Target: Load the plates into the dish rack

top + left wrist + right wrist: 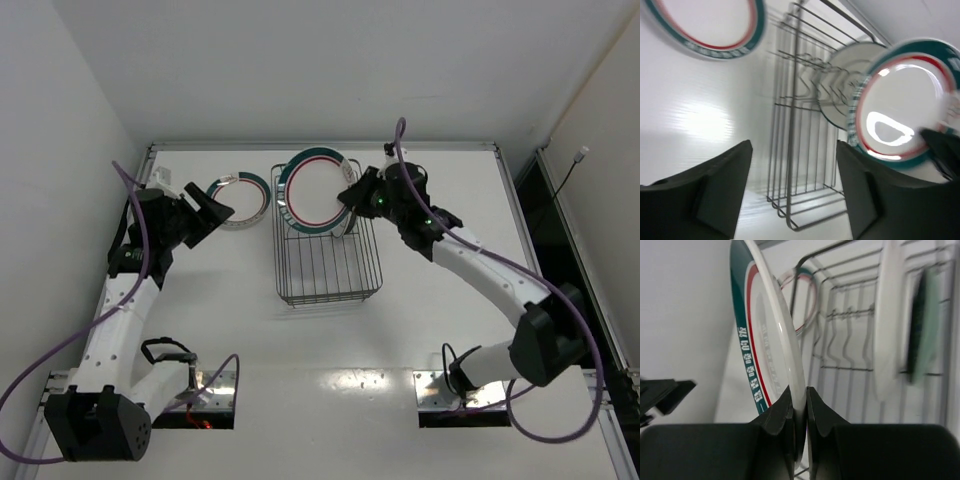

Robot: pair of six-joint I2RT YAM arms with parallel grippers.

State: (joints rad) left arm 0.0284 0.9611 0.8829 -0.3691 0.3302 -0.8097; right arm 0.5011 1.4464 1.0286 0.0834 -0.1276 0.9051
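My right gripper (352, 200) (799, 395) is shut on the rim of a white plate with teal and red bands (315, 188) (770, 340) (905, 105), holding it tilted, face up, over the far end of the wire dish rack (330, 298) (796, 100) (850, 315). A plain white plate (887, 315) (845, 85) and a teal plate (922, 325) stand in the rack's slots. A second banded plate (243, 200) (705, 25) (802, 300) lies flat on the table left of the rack. My left gripper (215, 208) (792, 150) hovers beside it, open, with nothing between its fingers.
White walls close in the table at the back and on both sides. The near half of the dish rack holds no plates. Purple cables trail from both arms near the table's front edge.
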